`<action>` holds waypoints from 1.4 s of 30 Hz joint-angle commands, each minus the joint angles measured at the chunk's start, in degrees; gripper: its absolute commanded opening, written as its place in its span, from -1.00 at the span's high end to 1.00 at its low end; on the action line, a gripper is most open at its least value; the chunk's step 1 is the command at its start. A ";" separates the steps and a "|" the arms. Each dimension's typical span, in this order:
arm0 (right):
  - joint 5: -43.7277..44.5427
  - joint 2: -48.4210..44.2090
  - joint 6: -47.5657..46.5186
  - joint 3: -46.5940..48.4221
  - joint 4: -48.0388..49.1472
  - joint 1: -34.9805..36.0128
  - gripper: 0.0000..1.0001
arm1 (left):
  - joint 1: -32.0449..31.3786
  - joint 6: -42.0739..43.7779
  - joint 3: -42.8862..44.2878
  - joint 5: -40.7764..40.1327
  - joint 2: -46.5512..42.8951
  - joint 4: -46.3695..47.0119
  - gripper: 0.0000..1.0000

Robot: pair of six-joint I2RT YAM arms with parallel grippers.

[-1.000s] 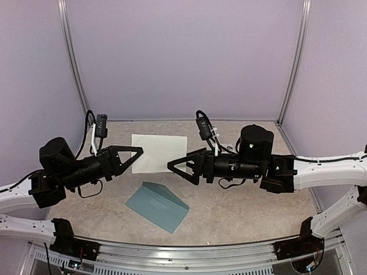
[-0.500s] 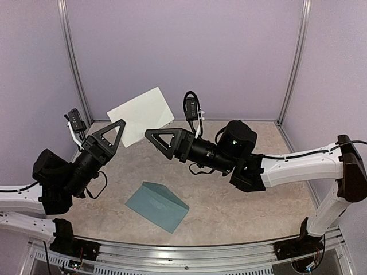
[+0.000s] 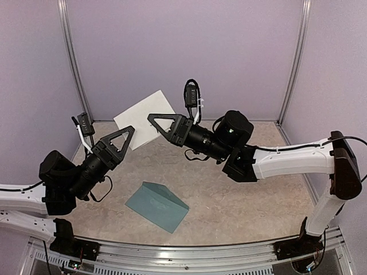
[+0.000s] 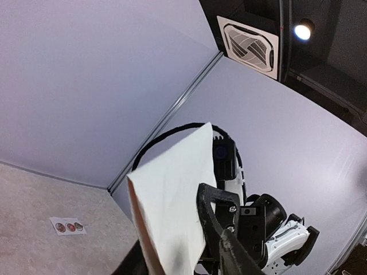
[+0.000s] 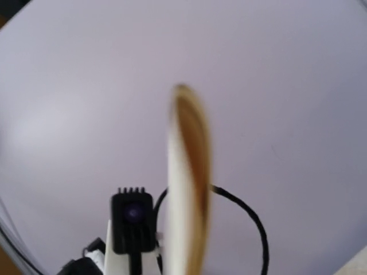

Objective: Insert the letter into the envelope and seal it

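Letter [image 3: 143,112] is held aloft, probably for a handover — right gripper [image 3: 153,120] pinched shut on its edge; left gripper's [image 3: 129,132] hold unclear.

Pictured from above, my left arm [image 3: 17,199] and right arm [image 3: 289,162]: white links, black joint housings, black open-triangle fingers on the left claw [image 3: 127,134] and right claw [image 3: 153,118], black cables looping at both wrists.
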 commanded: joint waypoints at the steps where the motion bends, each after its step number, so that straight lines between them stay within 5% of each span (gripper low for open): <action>1: 3.08 -6.17 -5.36 -3.00 -7.87 -2.09 1.00 | 0.27 -5.49 2.20 -2.15 -1.01 -20.44 -0.23; 5: 0.85 -9.13 -9.68 -2.45 -27.38 -6.29 1.00 | 3.89 -13.92 2.78 1.15 -1.21 -38.24 -0.61; 13: -10.11 -4.40 -22.46 4.29 -62.98 -9.15 1.00 | 11.45 -23.93 -4.51 12.45 1.68 -47.94 -0.77; 22: -13.11 4.59 -32.77 12.44 -80.33 -6.02 1.00 | 14.50 -21.72 -8.19 17.55 10.05 -40.61 -0.81; 42: 0.31 19.90 -38.98 29.74 -95.53 -5.26 1.00 | 16.82 -15.60 -11.46 17.79 19.54 -36.58 -0.86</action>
